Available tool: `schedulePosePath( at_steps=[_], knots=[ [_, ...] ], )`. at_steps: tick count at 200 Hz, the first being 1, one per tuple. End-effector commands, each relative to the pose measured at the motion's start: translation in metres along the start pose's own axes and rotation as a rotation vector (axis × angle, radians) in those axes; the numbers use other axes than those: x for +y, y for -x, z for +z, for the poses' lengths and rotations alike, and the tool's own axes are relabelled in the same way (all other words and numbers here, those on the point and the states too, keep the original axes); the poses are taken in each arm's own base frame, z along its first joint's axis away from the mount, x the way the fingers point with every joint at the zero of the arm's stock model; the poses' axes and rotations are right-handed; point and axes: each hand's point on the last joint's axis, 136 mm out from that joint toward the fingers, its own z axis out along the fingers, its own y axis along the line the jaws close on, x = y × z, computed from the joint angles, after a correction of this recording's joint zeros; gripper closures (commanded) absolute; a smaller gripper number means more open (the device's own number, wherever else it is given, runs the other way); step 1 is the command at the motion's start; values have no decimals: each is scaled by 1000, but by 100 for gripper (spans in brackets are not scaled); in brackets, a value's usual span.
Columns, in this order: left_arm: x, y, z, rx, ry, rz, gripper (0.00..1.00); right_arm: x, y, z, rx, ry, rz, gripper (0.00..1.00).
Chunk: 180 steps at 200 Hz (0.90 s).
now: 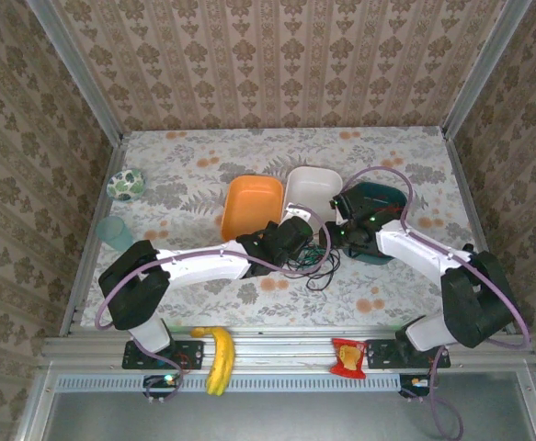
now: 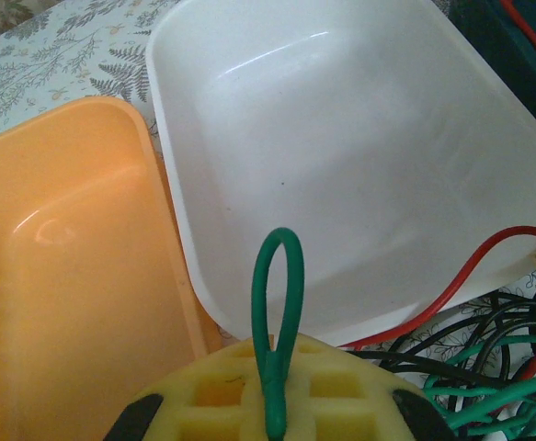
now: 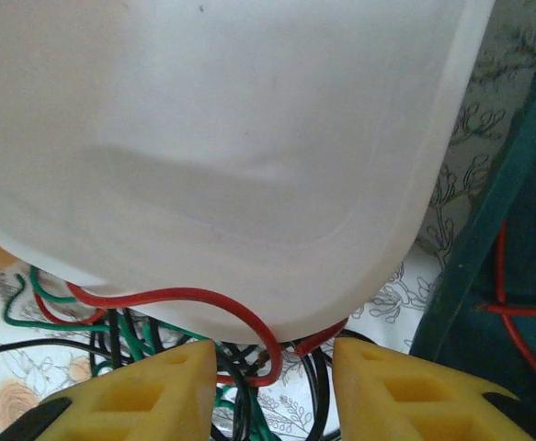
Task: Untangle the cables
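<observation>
Your cables point(image 1: 315, 262) lie tangled on the flowered table point(image 1: 203, 156), red, green and black strands crossing, just in front of the white bin point(image 1: 312, 176). Your left gripper point(image 2: 272, 395) is clenched on a green cable point(image 2: 281, 235), whose loop stands up above the pads. Your right gripper point(image 3: 272, 386) stands released, with a red cable point(image 3: 176, 293) and black strands in the gap, hard under the white bin's rim. The orange bin point(image 1: 249, 197) sits against the white bin's left side. The dark teal bin point(image 3: 470, 276) on the right holds a red strand point(image 3: 502, 276).
</observation>
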Motion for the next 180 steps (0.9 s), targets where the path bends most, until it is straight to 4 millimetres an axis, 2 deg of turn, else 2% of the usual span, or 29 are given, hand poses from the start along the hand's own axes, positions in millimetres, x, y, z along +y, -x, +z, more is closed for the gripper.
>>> schedulePosePath(
  at_steps=[1,60,91,146,160,164,180],
  knots=[
    [-3,11,0,-14,13,7,100,2,-10,9,33,15,12,63],
    [-13,12,3,-6,-5,38,100,1,-18,25,55,24,36,70],
    [-14,11,3,-4,-6,41,100,1,-17,24,48,21,34,72],
    [-13,11,2,-4,-3,42,100,-5,-7,-1,-17,-28,3,71],
    [-12,11,2,-4,0,44,100,-7,-10,-4,-10,-32,0,71],
    [-12,10,2,-4,0,45,100,-4,-6,-12,-34,-20,-2,71],
    [-12,10,2,-3,0,46,100,-3,-9,-17,-34,-7,-3,70]
  ],
)
